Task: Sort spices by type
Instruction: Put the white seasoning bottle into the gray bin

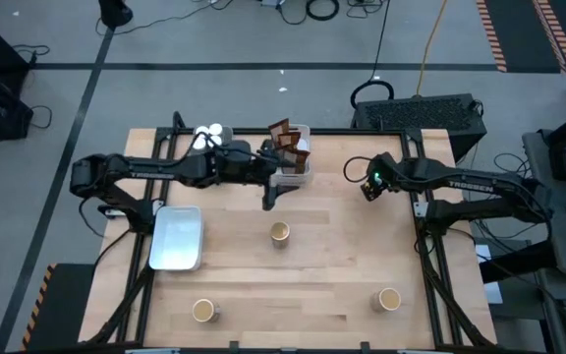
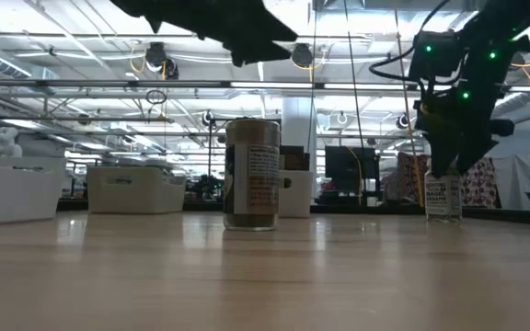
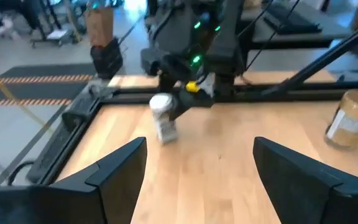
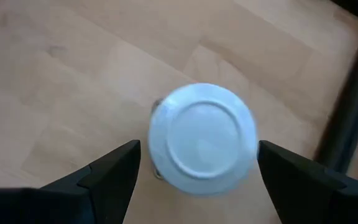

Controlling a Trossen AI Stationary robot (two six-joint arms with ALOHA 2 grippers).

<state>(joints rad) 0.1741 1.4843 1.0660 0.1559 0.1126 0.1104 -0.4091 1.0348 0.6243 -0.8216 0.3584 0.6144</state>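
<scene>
I hold the right pincer (image 4: 194,165) open above a white-topped jar (image 4: 202,138), which stands on the worktop (image 4: 73,74) directly below, between its fingers. Next I must lower and close on it. The left pincer (image 3: 197,162) waits open.

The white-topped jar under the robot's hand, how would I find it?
Look at the right arm reaching over the table's back right part. Right below the right gripper, whose fingers are open, stands the white-topped jar, small and clear with a label. The other jars left on the table have tan tops.
</scene>
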